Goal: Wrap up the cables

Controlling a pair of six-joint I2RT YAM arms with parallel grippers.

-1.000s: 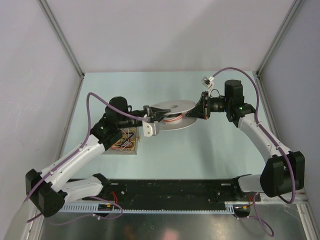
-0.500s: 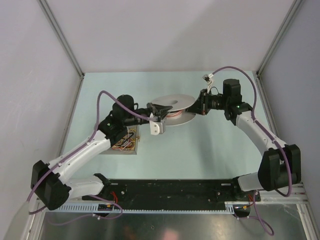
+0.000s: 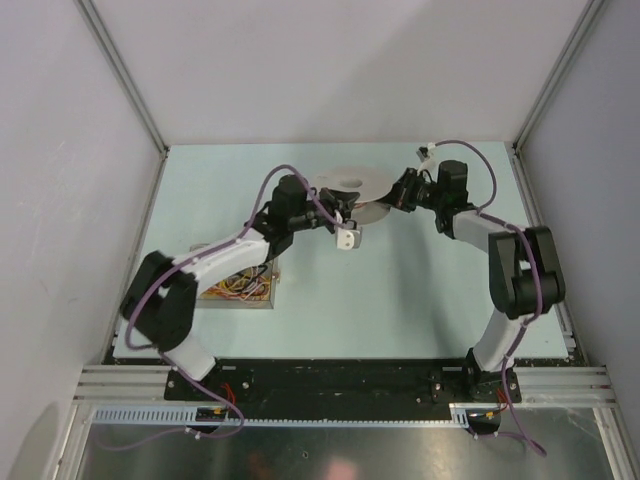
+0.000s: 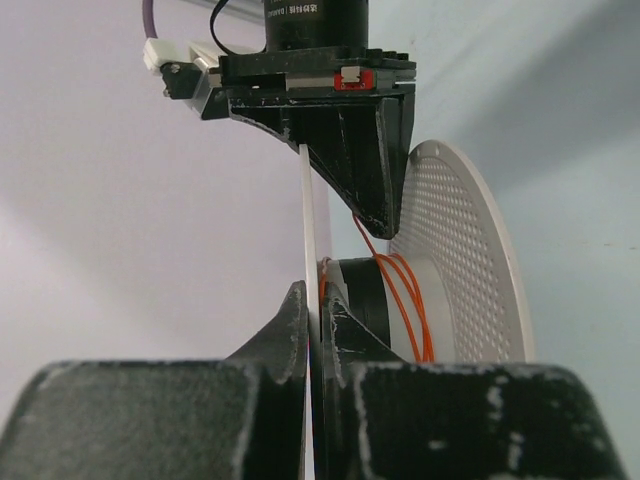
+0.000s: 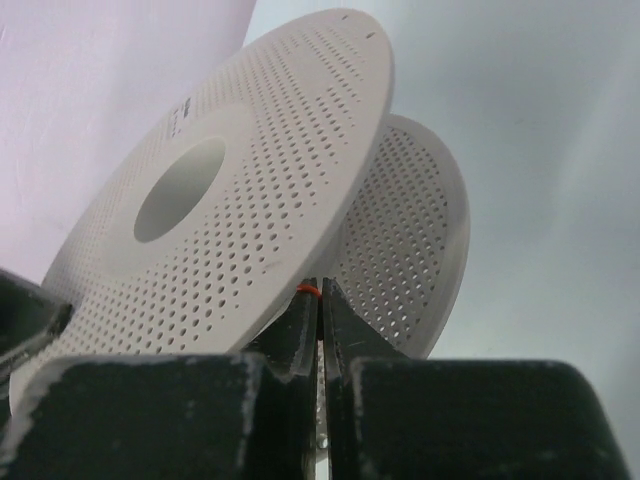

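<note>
Well, my left gripper (image 4: 312, 322) is clamped on the thin edge of the spool's (image 4: 470, 270) near flange. Straight across, my right gripper (image 5: 318, 300) reaches in between both flanges, pinched on an orange cable (image 4: 412, 315) that runs to the hub, where a few turns sit. More cables (image 3: 235, 288) lie in a box (image 3: 245, 304) behind my left gripper, under that arm.

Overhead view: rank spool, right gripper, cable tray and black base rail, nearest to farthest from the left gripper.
1. spool, clamped in the left gripper
2. right gripper, across the spool, pinching orange cable
3. cable tray, by the left forearm
4. black base rail, near edge
</note>
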